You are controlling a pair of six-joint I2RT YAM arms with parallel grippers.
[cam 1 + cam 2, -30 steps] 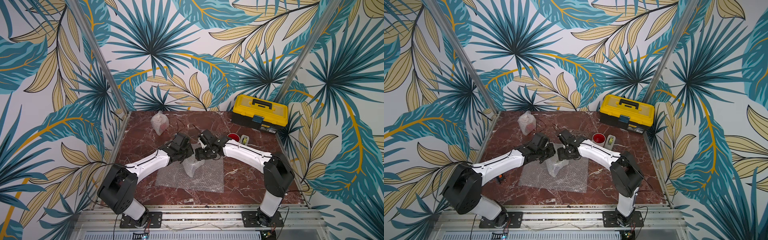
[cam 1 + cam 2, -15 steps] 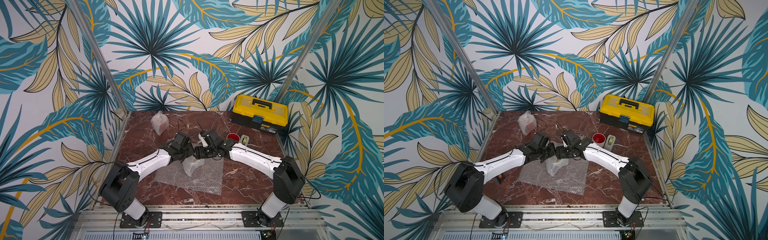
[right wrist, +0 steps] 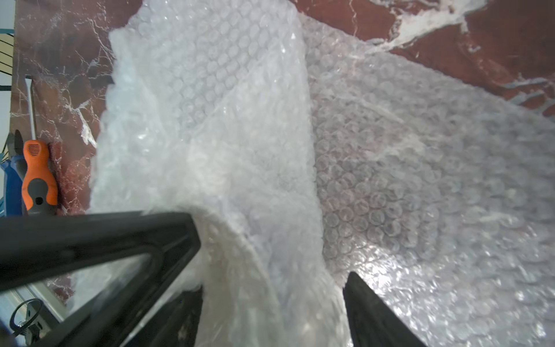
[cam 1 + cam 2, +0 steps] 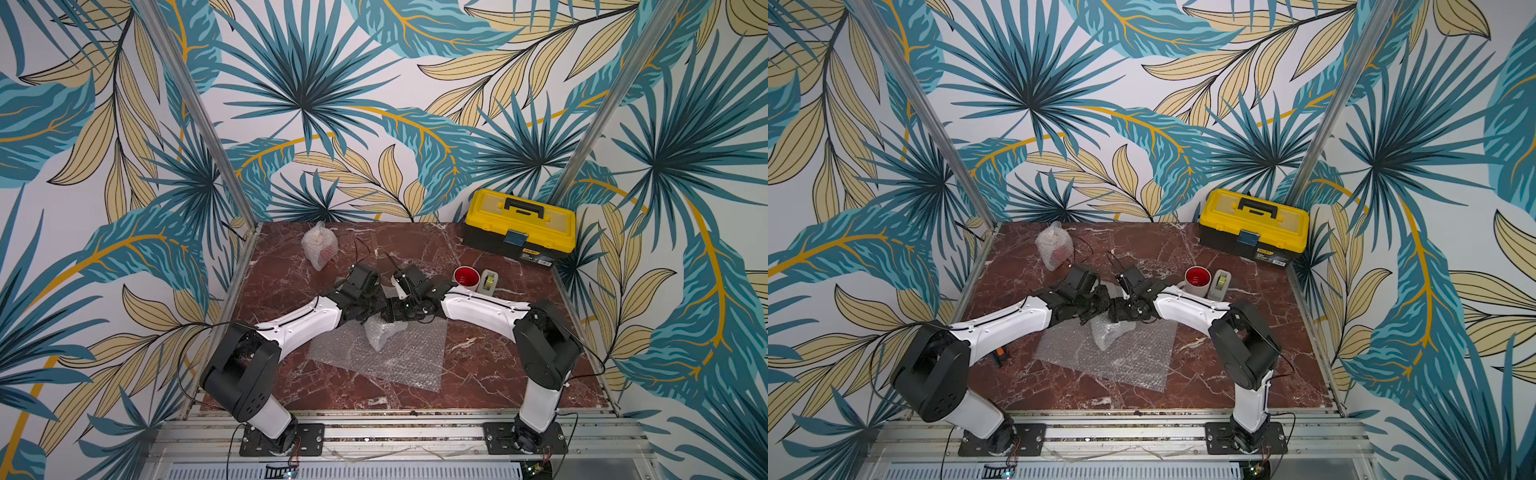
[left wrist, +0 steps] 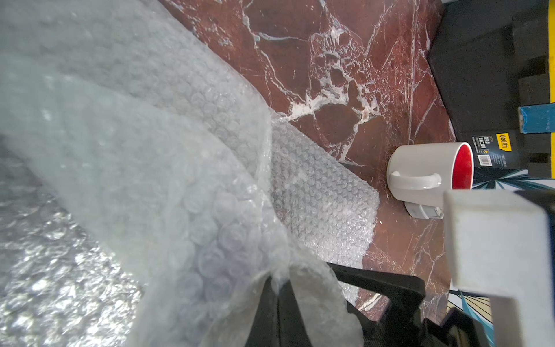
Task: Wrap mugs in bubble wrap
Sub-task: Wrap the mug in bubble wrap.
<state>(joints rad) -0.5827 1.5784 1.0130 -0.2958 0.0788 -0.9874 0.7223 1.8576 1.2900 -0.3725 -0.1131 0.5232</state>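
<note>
**Fold pinched**

In both top views the bubble wrap lies mid-table, with a fold raised between the left gripper and right gripper. The mug stands behind, bare.
Left wrist: fingers clenched on wrap.
Right wrist: jaws spread astride it.

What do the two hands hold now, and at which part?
The left hand is shut on the gathered top of the bubble wrap bundle. The right hand stands wide around that same top; whether it grips cannot be told.

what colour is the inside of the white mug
Red. The white mug shows it best in a top view.
</note>
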